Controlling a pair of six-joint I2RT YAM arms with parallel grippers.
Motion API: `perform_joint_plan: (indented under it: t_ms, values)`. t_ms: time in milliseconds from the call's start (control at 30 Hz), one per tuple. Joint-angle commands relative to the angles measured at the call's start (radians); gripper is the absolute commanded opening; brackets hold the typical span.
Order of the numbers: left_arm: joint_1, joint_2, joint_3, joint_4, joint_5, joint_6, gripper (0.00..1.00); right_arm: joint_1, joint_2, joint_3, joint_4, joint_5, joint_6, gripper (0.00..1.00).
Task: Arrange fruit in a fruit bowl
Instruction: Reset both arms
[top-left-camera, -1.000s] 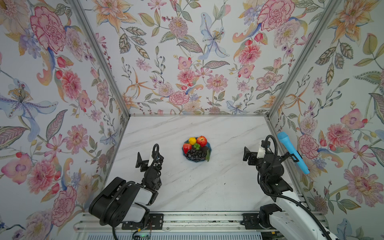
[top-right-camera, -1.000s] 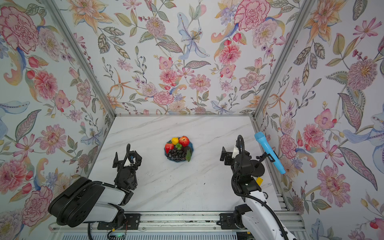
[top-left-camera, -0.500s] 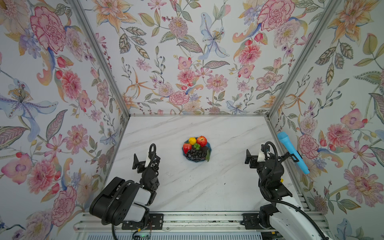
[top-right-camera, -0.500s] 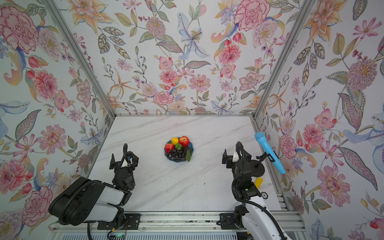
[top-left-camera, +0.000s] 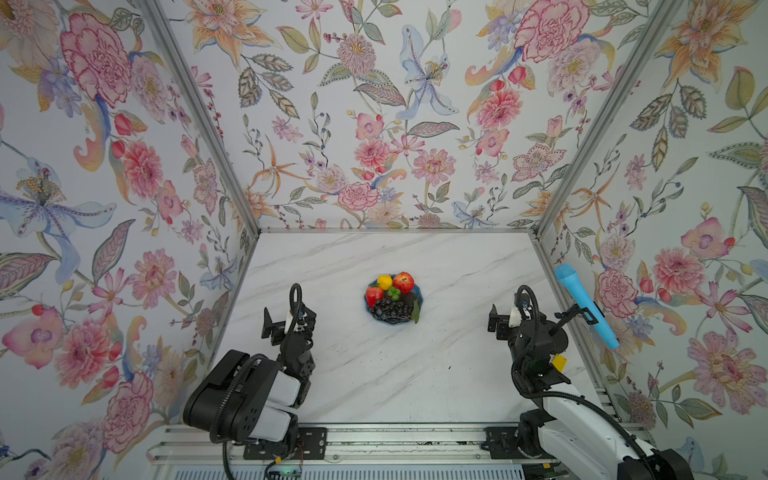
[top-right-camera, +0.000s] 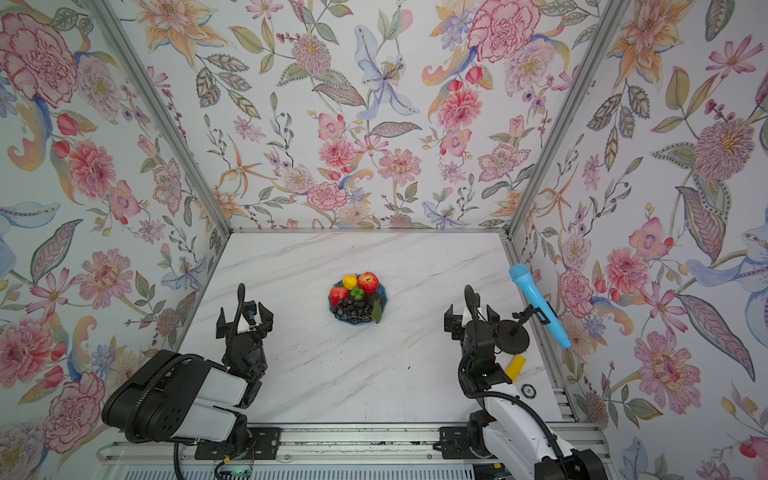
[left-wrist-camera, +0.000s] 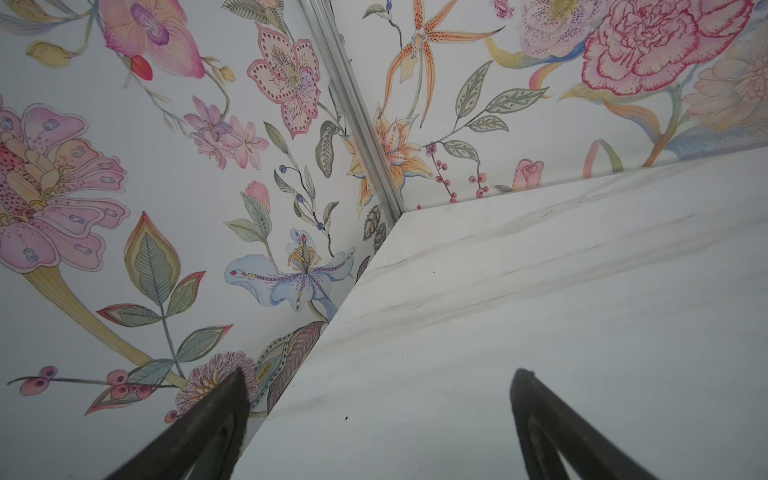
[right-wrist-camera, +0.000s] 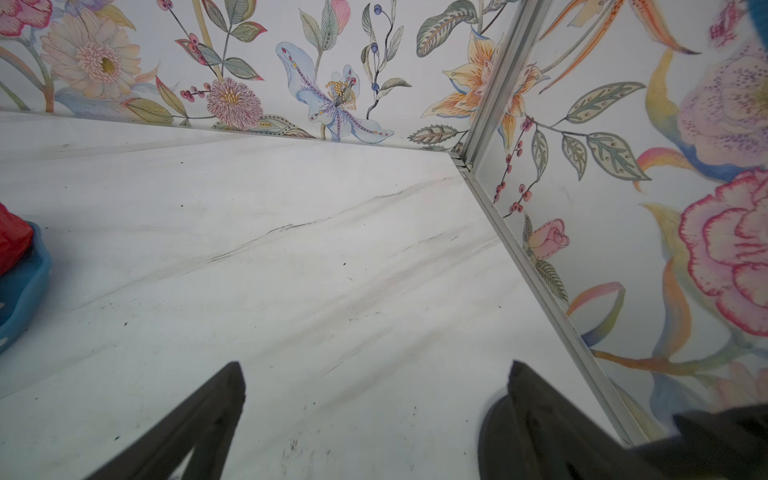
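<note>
Fruit piled in the fruit bowl; both pincers spread wide.
At mid-table: apple and small yellow fruit on the far side, strawberry left, grape bunch near. Left pincer near left, right pincer near right, each well apart from the bowl. Blue microphone by the right wall.
</note>
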Motion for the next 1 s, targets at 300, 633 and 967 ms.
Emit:
perform_joint_plan:
  t_ms: [300, 633, 967]
  values:
    - [0.099, 0.099, 0.082, 0.001, 0.209, -0.146, 0.99, -0.095, 0.319, -0.038, 0.474, -0.125, -0.03, 0.99]
    - [0.124, 0.107, 0.116, -0.058, 0.21, -0.17, 0.99, -0.216, 0.5, -0.007, 0.644, -0.325, 0.038, 0.99]
    - [0.125, 0.108, 0.117, -0.058, 0.21, -0.168, 0.99, -0.216, 0.634, 0.052, 0.658, -0.299, 0.04, 0.99]
